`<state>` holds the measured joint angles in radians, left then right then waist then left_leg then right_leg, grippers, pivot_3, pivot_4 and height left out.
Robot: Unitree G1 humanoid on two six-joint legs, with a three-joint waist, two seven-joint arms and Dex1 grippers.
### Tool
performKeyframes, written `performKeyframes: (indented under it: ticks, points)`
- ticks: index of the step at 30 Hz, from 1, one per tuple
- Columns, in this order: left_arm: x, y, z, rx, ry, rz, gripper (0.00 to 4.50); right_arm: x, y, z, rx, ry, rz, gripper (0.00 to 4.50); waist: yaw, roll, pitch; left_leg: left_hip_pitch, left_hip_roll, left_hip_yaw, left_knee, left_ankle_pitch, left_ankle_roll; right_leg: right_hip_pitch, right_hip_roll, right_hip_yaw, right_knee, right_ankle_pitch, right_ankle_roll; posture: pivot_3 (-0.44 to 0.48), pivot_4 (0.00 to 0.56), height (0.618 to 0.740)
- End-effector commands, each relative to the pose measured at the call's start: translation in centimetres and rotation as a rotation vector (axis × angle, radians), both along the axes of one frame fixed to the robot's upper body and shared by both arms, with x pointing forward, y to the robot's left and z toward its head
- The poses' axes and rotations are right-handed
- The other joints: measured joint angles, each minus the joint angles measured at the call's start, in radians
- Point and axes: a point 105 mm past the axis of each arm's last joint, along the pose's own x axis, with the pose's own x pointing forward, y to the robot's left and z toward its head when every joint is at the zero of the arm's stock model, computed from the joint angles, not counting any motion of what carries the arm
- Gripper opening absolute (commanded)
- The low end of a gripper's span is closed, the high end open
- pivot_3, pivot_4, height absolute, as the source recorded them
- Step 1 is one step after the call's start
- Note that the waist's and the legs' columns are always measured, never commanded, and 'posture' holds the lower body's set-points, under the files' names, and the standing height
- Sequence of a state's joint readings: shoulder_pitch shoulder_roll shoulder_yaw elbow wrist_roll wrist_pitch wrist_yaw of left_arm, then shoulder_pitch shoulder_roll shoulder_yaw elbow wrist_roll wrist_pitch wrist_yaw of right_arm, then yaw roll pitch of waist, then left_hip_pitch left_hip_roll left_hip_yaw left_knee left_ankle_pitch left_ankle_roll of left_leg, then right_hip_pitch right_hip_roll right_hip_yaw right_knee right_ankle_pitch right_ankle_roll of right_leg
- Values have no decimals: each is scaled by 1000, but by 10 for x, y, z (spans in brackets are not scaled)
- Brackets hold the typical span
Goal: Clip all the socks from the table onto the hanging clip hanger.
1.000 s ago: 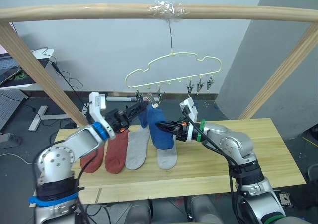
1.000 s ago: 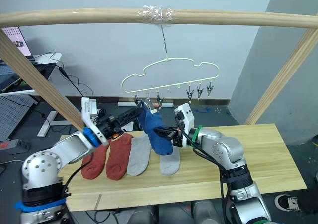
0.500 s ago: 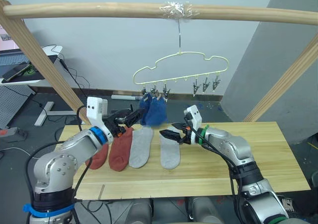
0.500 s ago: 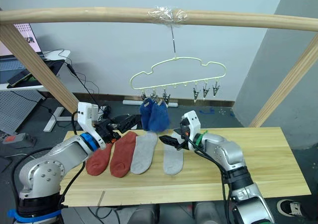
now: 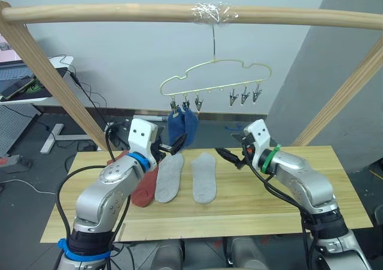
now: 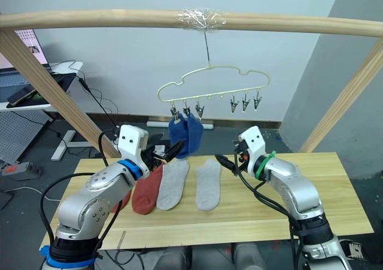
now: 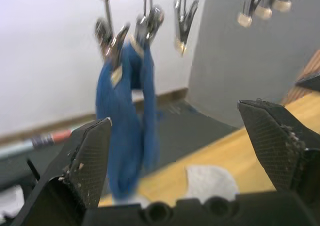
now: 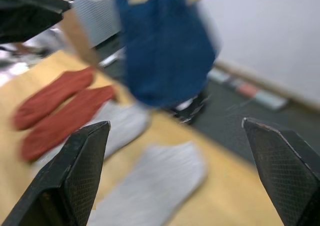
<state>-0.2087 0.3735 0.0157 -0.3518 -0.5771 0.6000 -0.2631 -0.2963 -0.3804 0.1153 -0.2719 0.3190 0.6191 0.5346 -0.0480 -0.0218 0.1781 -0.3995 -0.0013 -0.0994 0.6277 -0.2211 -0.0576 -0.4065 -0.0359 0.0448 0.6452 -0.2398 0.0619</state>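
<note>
The pale-yellow clip hanger [image 5: 215, 73] hangs from the wooden bar. Two blue socks [image 5: 182, 125] dangle side by side from its leftmost clips. On the table [image 5: 269, 204] lie two grey socks [image 5: 169, 177] [image 5: 204, 178], and two rust-red socks [image 5: 143, 193] partly under my left arm. My left gripper [image 5: 175, 143] is open just below and left of the blue socks [image 7: 127, 136], holding nothing. My right gripper [image 5: 225, 155] is open and empty, right of the hanging socks [image 8: 165, 50] and above the table. Its wrist view takes in the red socks [image 8: 60, 110].
The thick wooden bar [image 5: 119, 12] spans the top, with slanted posts at the left [image 5: 54, 78] and right [image 5: 341, 90]. Three bare clips [image 5: 243, 96] hang at the hanger's right end. A white desk [image 5: 30, 90] stands at the back left.
My right gripper has opened, let go of the blue sock and drawn back to the right. That sock now hangs clipped beside the other. My left gripper has come down from the clips.
</note>
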Motion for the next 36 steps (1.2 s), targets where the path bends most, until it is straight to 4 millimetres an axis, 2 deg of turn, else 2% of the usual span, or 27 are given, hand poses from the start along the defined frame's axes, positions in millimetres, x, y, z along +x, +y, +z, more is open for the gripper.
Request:
performKeyframes:
  ticks: [1, 2, 5, 9, 12, 20, 36]
  points:
    - [3, -15, 18, -5, -131, -50, 4500, -4, -7, 30, -30, -194, -16, 4432, -1, 0, 0, 0, 0, 0, 0, 0, 0, 0, 0, 0, 0, 0, 0, -73, 124, 740]
    - [4, -21, 20, 0, -159, -58, 4500, -3, -11, 38, -5, -220, -44, 4432, -2, 0, 0, 0, 0, 0, 0, 0, 0, 0, 0, 0, 0, 0, 0, -77, 127, 740]
    - [11, -31, 27, -10, -239, -44, 3983, -1, -19, 54, 52, -273, -99, 4500, -2, 0, 0, 0, 0, 0, 0, 0, 0, 0, 0, 0, 1, 0, 0, -93, 129, 740]
    - [20, -39, 21, 11, -284, -6, 2794, -5, -18, 61, 74, -309, -94, 4500, -8, 0, 0, 1, 0, 1, 1, 0, 0, 1, 0, 1, 0, 1, 1, -112, 131, 740]
    - [27, -46, 14, 13, -295, 7, 2794, -11, -12, 66, 110, -318, -59, 4500, -11, 0, 0, 1, 0, 0, 1, 0, 0, 1, 0, 1, 1, 1, 1, -122, 131, 740]
    - [46, -50, 6, -5, -308, 81, 2794, -23, -2, 75, 166, -311, 20, 4500, -13, 0, 0, 1, 0, 0, 2, 0, 0, 1, 0, 1, 1, 1, 1, -150, 132, 740]
    - [70, -55, 17, -30, -344, 106, 2794, -25, 0, 84, 207, -290, 12, 4500, -41, 0, 0, 1, -1, 0, 2, 0, 0, 1, 0, 1, 1, 1, 2, -178, 125, 740]
